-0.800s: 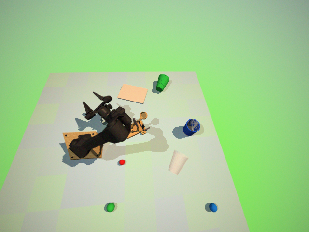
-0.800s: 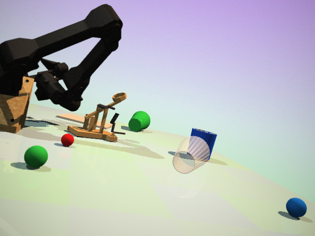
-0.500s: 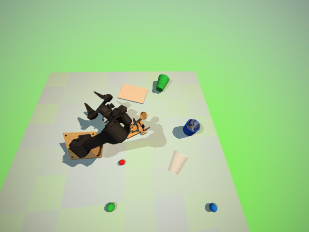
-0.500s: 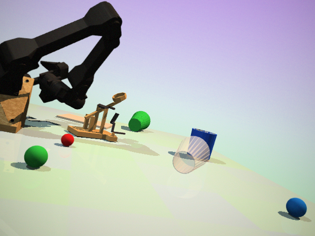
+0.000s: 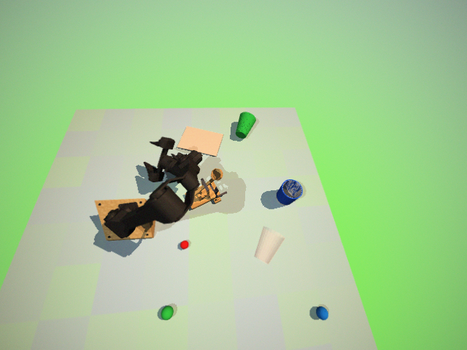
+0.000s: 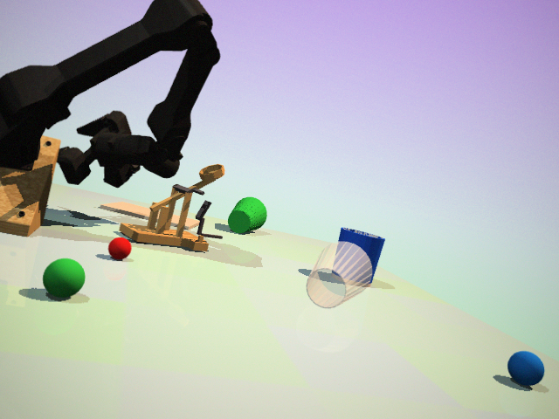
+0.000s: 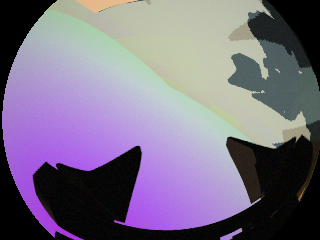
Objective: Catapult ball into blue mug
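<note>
My gripper is open and empty, raised above the table to the left of the catapult. The wooden catapult stands partly beneath my arm in the top view. Its throwing arm is raised, and its round cup looks empty. A small red ball rests in front of the catapult, well away from my gripper. The blue mug stands upright to the right, with its opening up. The catapult and balls are not visible between the fingers in the wrist view.
A larger green ball and a blue ball lie nearer the front. A translucent cup lies near the mug. A green cup and a flat board lie at the back.
</note>
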Controlling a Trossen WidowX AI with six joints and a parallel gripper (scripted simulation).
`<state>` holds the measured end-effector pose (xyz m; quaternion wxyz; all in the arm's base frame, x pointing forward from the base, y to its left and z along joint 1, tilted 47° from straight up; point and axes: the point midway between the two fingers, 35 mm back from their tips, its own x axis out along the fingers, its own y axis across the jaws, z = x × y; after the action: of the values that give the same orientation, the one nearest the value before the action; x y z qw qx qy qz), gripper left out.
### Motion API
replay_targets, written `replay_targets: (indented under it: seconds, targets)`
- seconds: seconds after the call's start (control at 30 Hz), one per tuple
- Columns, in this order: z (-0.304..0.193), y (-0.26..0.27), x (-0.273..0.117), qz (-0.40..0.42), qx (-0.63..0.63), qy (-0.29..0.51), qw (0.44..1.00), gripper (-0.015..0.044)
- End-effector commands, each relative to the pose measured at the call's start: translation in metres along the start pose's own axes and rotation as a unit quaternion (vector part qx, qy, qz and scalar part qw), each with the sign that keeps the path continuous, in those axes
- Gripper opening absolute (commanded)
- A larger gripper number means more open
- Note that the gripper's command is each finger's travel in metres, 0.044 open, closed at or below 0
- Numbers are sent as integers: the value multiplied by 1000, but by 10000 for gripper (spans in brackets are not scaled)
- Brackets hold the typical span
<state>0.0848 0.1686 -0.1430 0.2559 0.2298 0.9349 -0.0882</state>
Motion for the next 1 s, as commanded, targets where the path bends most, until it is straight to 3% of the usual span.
replay_targets:
  seconds: [0.0,0.47,0.97]
  targets:
    - [11,-1,-14,-56,-24,-53,997,440]
    - [34,-1,-77,-227,-84,-206,948,440]
    - [30,10,-177,-401,-127,-352,836,440]
